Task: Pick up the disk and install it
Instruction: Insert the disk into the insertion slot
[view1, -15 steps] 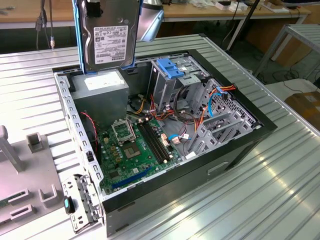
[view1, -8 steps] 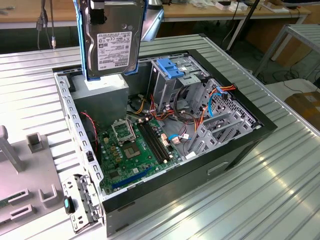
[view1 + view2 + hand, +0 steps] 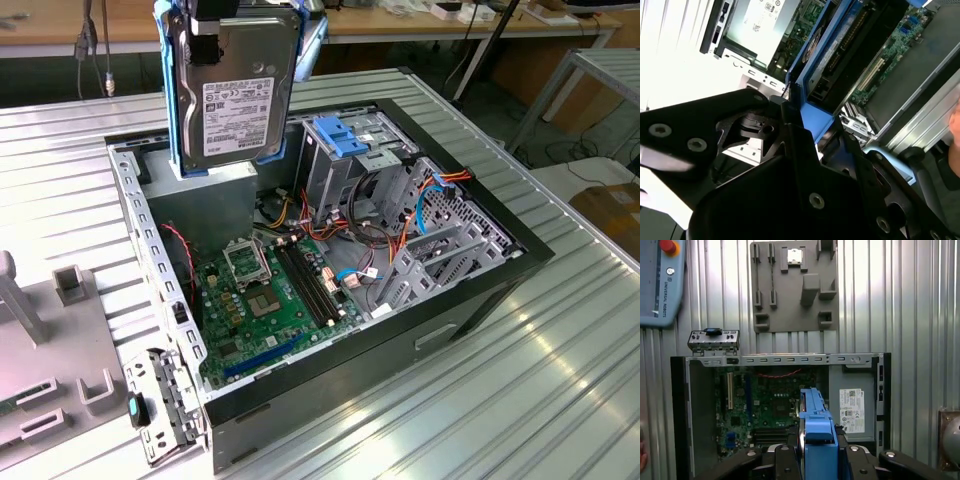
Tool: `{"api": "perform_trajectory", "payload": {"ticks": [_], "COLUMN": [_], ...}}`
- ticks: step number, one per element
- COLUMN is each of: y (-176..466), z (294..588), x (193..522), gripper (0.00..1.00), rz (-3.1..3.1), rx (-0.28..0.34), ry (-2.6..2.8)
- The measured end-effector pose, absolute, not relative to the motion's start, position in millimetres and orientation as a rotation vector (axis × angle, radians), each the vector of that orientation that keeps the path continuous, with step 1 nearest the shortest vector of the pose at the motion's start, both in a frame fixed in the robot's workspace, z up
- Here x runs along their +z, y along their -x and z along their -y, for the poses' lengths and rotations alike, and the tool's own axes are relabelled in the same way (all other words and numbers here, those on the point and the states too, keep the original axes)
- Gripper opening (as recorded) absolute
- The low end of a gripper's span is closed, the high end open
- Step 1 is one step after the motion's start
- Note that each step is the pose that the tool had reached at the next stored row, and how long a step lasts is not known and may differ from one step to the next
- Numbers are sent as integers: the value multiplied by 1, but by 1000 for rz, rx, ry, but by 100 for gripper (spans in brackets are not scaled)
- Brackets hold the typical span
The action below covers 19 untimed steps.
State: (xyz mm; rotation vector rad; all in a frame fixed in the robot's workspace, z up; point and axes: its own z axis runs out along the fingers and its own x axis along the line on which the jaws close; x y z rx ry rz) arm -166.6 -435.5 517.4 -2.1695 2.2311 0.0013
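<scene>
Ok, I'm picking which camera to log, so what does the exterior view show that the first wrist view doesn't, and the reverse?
Exterior view: the disk label-side on, plus a blue-latched drive cage. First wrist view: a control pendant and the power supply's sticker. Both: the disk held above the open case and its green board.

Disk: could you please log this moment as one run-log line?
disk: held upright above open computer case | jaws: shut on disk | install: not yet done

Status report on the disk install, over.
Gripper shut on the disk, held upright. Disk above the open computer case, not yet seated. Cables lie by the drive cage.
</scene>
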Motion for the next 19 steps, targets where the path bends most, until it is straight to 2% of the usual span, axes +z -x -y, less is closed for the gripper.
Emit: {"api": "perform_trajectory", "payload": {"ticks": [7,19], "y": [166,132], "z": [453,456], "x": [516,515], "gripper": [37,37], "rz": [-2231,-2236], "rx": [1,-11], "ry": [2170,2175]}}
